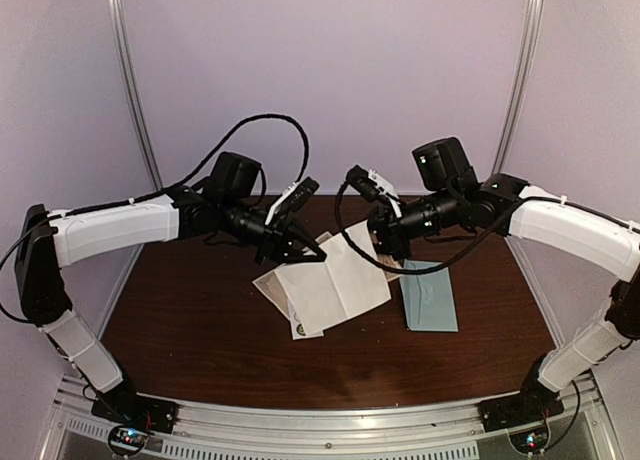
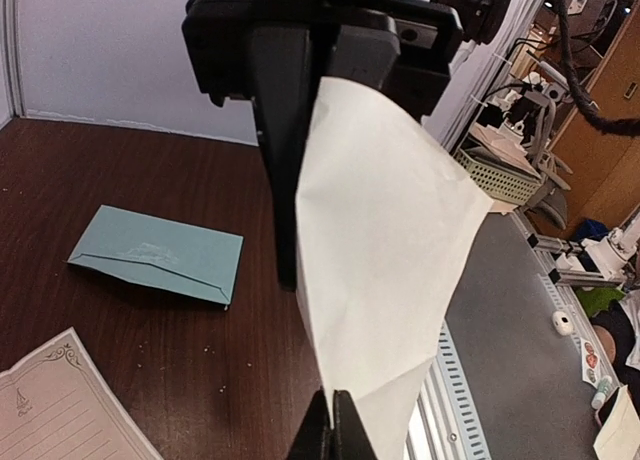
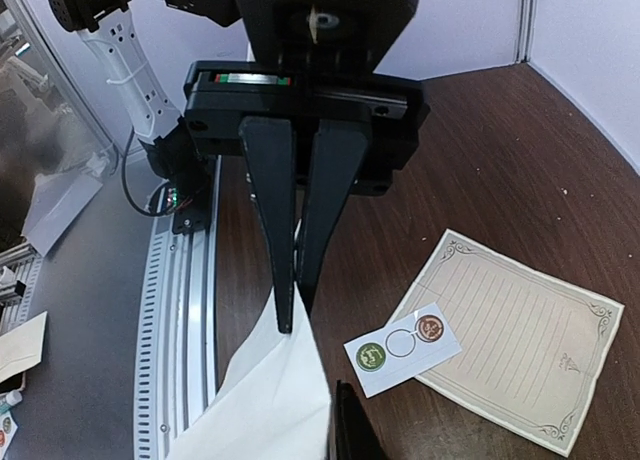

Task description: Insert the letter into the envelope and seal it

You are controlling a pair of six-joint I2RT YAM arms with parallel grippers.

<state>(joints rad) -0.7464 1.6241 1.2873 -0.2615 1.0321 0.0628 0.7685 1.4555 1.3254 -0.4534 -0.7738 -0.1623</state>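
Observation:
The letter, a white sheet that looks blank from here, hangs above the table between my two grippers. My left gripper is shut on the middle of its top edge; in the left wrist view the fingertips pinch the paper's edge. My right gripper is shut on the same edge, near the right corner, its fingers clamped on the sheet. The pale teal envelope lies flat on the table to the right of the sheet, its flap folded down.
A cream lined sheet with an ornate border lies on the brown table under the held paper. A small white sticker strip with a green and a brown round seal rests at its edge. Metal rails run along the near edge.

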